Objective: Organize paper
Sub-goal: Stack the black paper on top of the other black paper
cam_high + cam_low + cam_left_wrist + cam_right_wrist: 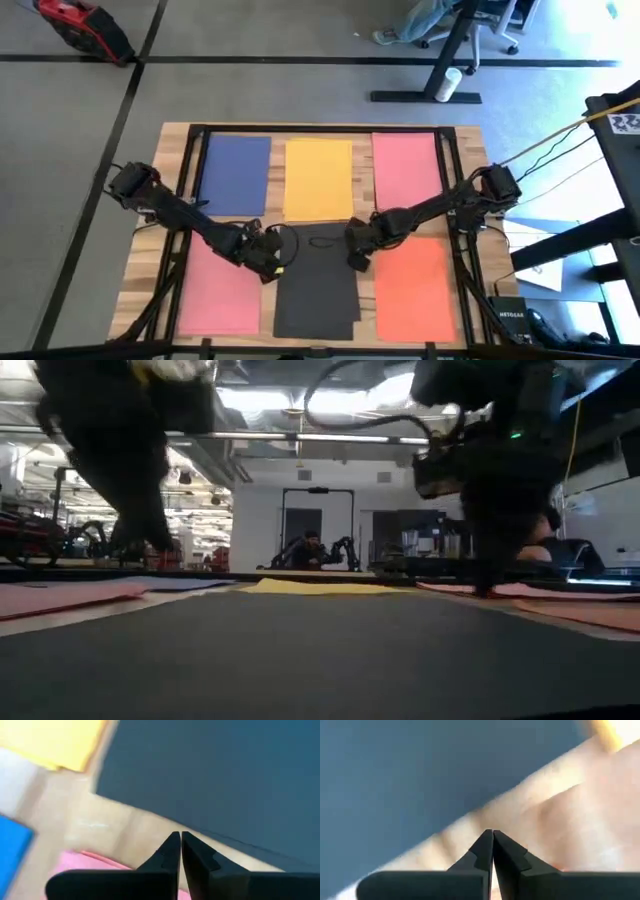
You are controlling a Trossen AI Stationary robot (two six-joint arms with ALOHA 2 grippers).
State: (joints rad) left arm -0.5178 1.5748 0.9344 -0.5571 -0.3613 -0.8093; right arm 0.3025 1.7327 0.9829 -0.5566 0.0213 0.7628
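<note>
High view: six paper sheets lie on the wooden counter [470,135] in two rows, blue sheet [235,175], yellow sheet [318,178] and pink sheet [405,168] at the far side, a second pink sheet [218,290], the dark grey sheet [318,285] and the orange sheet [415,288] at the near side. The left tool [268,262] sits over the dark grey sheet's left edge, the right tool [358,250] over its right edge near the far corner; the grey looks like more than one sheet, slightly fanned at its near end. Low view: both arms stand low at either side of the dark grey sheet, yellow sheet flat beyond; contact with the paper cannot be told here. Left wrist view: fingers [167,857] pressed together, nothing between them, tips over bare wood just beside the grey edge, pink below. Right wrist view: fingers [506,852] likewise closed and empty, tips over wood next to the grey edge. Judgement: the step is squaring the grey stack. Best done with closed tips nudging the edges inward from both sides evenly, low and slow, so the thin sheets slide rather than buckle or ride over the neighbours.
</note>
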